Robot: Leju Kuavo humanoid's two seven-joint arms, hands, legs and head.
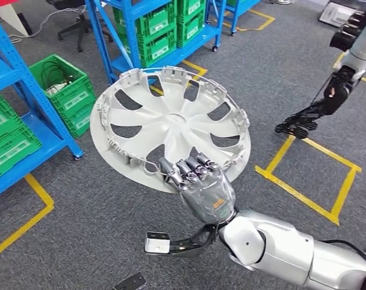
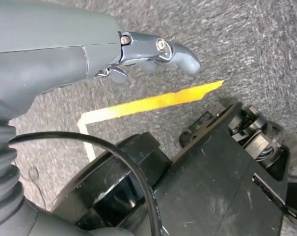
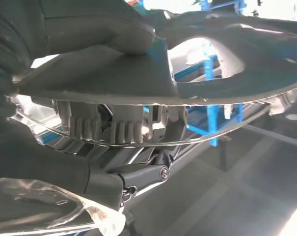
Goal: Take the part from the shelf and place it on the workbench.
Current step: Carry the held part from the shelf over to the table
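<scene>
Above the grey carpeted floor, the right hand holds the part, a pale grey wheel cover with spoke-shaped openings, by its near rim. Its fingers curl over the rim's clips, and the right wrist view shows the rim clamped between the thumb and the fingers. The part lies roughly flat, ribbed inner side up, well clear of the floor. Blue shelves with green crates stand beyond it and to the left. Yellow tape lines mark the floor. The left hand hangs over the carpet, thumb stretched out with nothing in it; whether its other fingers are spread or curled cannot be told.
</scene>
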